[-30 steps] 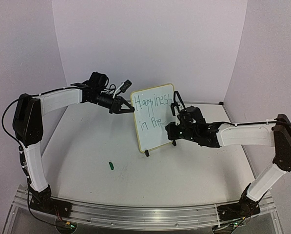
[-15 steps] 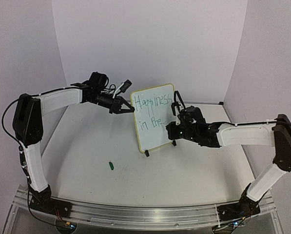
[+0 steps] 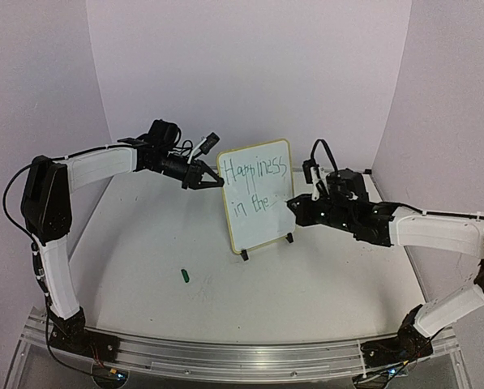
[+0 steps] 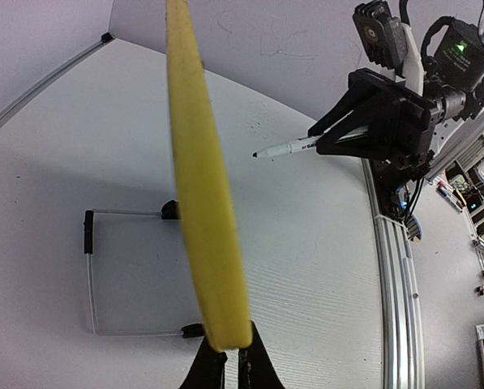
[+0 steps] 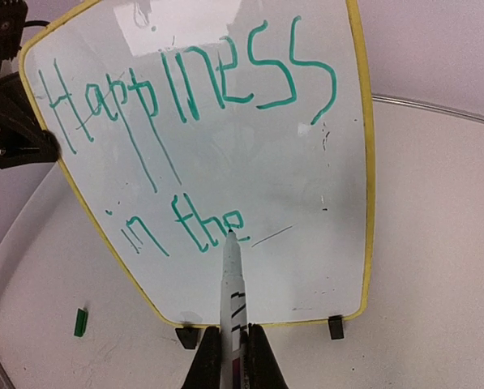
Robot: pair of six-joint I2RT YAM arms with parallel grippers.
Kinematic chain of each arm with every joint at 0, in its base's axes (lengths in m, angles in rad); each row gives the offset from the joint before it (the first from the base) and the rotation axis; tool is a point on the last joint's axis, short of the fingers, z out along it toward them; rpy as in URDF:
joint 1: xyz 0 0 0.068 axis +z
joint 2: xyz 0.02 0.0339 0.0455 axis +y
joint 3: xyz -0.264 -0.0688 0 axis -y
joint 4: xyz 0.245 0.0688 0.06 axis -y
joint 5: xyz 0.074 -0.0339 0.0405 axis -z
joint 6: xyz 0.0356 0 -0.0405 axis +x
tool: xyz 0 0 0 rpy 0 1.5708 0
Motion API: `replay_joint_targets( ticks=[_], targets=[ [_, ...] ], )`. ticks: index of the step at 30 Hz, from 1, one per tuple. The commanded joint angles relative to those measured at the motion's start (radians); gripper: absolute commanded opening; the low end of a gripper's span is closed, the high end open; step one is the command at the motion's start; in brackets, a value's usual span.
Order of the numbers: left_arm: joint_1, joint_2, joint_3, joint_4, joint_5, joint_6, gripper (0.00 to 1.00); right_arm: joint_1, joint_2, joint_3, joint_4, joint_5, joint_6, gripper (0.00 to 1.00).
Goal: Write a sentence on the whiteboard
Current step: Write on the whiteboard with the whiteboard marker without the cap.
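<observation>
Yellow-framed glossy whiteboard [image 5: 262,158], rounded corners.

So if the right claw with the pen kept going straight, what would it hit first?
Probably the whiteboard: the marker in the right gripper points at its face, after "the" in the sentence. The left wrist view shows a gap.

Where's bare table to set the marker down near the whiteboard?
Widest bare patch: table in front of the whiteboard, between the arms, right of the small green piece. Also bare behind the board. Crowded: its left edge, clamped by the left jaws, and its face, where the right jaws hold the marker.
</observation>
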Motion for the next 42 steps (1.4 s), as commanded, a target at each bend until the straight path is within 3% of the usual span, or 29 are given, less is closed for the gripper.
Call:
replay_joint_targets(
  ticks=[1, 8, 14, 42],
  targets=[
    [-0.031, 0.008, -0.008, -0.119, -0.022, 0.013, 0.0, -0.075, -0.053, -0.048, 0.01, -0.176, -0.013, 0.0],
    [-0.031, 0.005, -0.008, -0.12, -0.024, 0.014, 0.0, -0.209, -0.073, -0.105, 0.105, -0.452, -0.033, 0.0],
    [-0.033, 0.002, -0.013, -0.122, -0.026, 0.016, 0.0, -0.265, -0.013, -0.097, 0.191, -0.579, -0.019, 0.0],
    [-0.036, 0.007, -0.011, -0.125, -0.033, 0.021, 0.0, -0.326, 0.193, 0.002, 0.287, -0.578, 0.035, 0.0]
  ],
)
